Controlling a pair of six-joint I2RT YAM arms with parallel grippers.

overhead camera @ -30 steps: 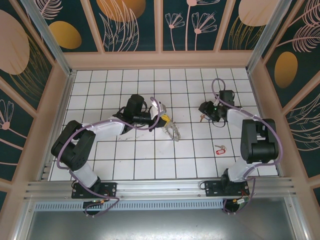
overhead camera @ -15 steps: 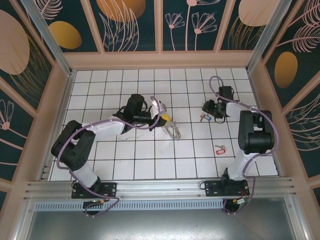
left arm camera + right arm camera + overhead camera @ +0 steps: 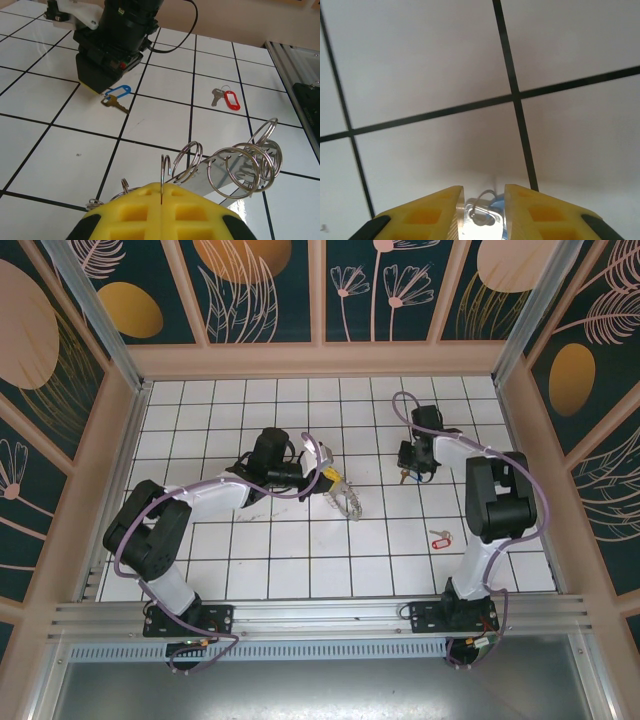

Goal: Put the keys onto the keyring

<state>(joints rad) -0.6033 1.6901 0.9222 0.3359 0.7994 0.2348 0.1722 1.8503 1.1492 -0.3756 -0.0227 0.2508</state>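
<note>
— Left gripper (image 3: pixel 330 483), top view, mid-frame: state?
— Pressed together on the silvery loop-fringed metal keyring (image 3: pixel 346 503). The ring trails off its tips toward lower right, low over the white tiled table (image 3: pixel 270 550). I'd judge it's held out like that so the loops face the other arm.
— Right gripper (image 3: pixel 412 468)?
— Upper right of centre, nose down on the small brass-coloured key with the blue plastic tag (image 3: pixel 404 478). A second, silver key with a red plastic tag (image 3: pixel 440 537) lies lower right, well apart from both arms and untouched.
— Left wrist view?
— Yellow pads (image 3: pixel 125 215) meet flat at the bottom edge, with one thin wire loop standing up from the seam. The rest of the keyring (image 3: pixel 245 167) fans out right of centre, loops upright and open to a key. The right gripper (image 3: pixel 98 87) is upper left, tips right at the blue-tagged key (image 3: pixel 121 91). The red-tagged key (image 3: pixel 229 98) is upper right, alone on a tile.
— Right wrist view?
— Two yellow fingers (image 3: pixel 425 217) at the bottom edge stand a narrow gap apart. The blue-tagged key (image 3: pixel 480 216), head and small ring, sits between them. Can't tell whether the pads are biting it. It looks lined up for a pinch by the head, probably to leave the ring end free for threading.
</note>
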